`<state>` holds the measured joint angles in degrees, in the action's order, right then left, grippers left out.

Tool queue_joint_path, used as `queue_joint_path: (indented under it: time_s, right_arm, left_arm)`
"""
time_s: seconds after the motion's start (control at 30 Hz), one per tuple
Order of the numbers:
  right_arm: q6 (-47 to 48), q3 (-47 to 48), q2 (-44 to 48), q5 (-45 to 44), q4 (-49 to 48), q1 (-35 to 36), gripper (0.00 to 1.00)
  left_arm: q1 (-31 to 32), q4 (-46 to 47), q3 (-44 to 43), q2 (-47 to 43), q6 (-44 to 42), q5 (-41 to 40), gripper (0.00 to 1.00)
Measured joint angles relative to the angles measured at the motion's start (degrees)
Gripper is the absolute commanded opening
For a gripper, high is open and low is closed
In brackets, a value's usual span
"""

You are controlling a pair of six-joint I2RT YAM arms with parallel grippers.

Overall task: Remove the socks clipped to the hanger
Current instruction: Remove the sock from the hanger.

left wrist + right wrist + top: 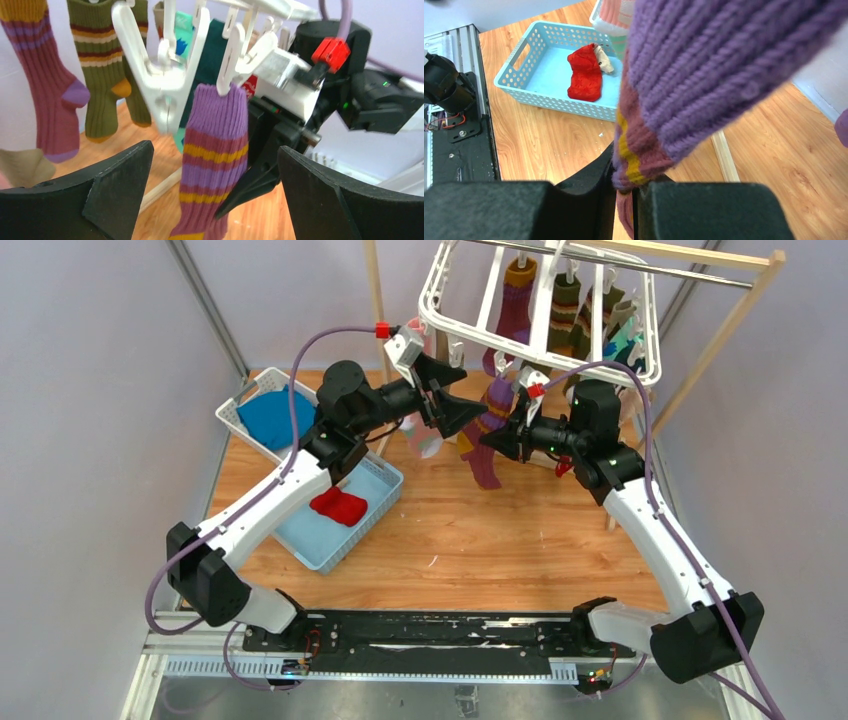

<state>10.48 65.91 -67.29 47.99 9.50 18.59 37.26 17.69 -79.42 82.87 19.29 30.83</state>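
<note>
Right wrist; red sock [585,72] (bunched) in basket [554,102]

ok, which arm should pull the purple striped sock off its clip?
Right. The right tool is shut on the purple striped sock below its clip; the left tool stands open, gripping nothing.

A purple, yellow-striped sock [216,130] hangs from a white clip [235,55] between the gaping left claw [215,165].
</note>
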Motion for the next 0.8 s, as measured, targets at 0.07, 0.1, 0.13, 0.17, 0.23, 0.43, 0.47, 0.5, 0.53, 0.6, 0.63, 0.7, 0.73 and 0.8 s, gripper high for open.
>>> queue_joint_path:
  time_s: [0.07, 0.1, 0.13, 0.17, 0.23, 0.43, 0.47, 0.5, 0.53, 0.6, 0.63, 0.7, 0.73, 0.8]
  right_arm:
    - [0.4, 0.0, 0.0, 0.0, 0.3, 0.0, 0.14]
    - [0.7, 0.0, 0.0, -0.1, 0.5, 0.0, 0.14]
    - [1.0, 0.0, 0.0, -0.2, 0.8, 0.0, 0.14]
    - [1.2, 0.0, 0.0, -0.2, 1.1, 0.0, 0.14]
    - [1.6, 0.0, -0.3, -0.2, 1.6, 0.0, 0.14]
    - [3.1, 0.9, -2.8, -1.0, 3.4, 0.0, 0.13]
    - [3.2, 1.0, -3.1, -1.2, 3.7, 0.0, 0.13]
    - [3.4, 1.0, -3.2, -1.3, 3.9, 0.0, 0.13]
    - [3.5, 1.0, -3.3, -1.3, 4.1, 0.0, 0.13]
    - [3.7, 1.0, -3.3, -1.3, 4.3, 0.0, 0.13]
    - [3.7, 1.0, -3.3, -1.3, 4.3, 0.0, 0.14]
    - [3.7, 1.0, -3.2, -1.3, 4.2, 0.0, 0.15]
    - [3.6, 1.0, -3.2, -1.3, 4.1, 0.0, 0.16]
    - [3.5, 1.0, -3.0, -1.2, 4.0, 0.0, 0.17]
  left_arm:
    - [0.0, -0.3, 1.9, -1.0, -1.8, -0.5, 1.00]
    - [0.1, -0.7, 2.6, -1.4, -3.3, -0.7, 1.00]
    - [0.1, -1.0, 3.1, -1.6, -4.8, -0.8, 1.00]
    - [0.3, -1.7, 3.4, -1.8, -7.0, -0.9, 1.00]
    - [0.7, -2.7, 3.4, -1.9, -11.1, -0.9, 0.99]
    - [2.3, -5.9, 1.7, -1.6, -20.2, -0.1, 0.98]
    - [2.6, -6.5, 0.7, -1.3, -20.9, -0.1, 0.98]
    - [2.9, -7.3, -1.0, -0.8, -21.7, -0.2, 0.98]
    - [3.1, -7.8, -2.7, -0.3, -22.2, -0.6, 0.99]
    - [3.4, -9.0, -6.7, 1.0, -22.9, -1.6, 1.00]
    - [3.4, -9.4, -8.3, 1.5, -23.3, -2.0, 1.00]
    - [3.4, -10.6, -10.7, 2.1, -23.8, -3.3, 1.00]
    - [3.4, -10.8, -11.1, 2.1, -23.9, -3.7, 1.00]
    - [3.5, -12.3, -11.5, 2.2, -24.4, -4.1, 1.00]
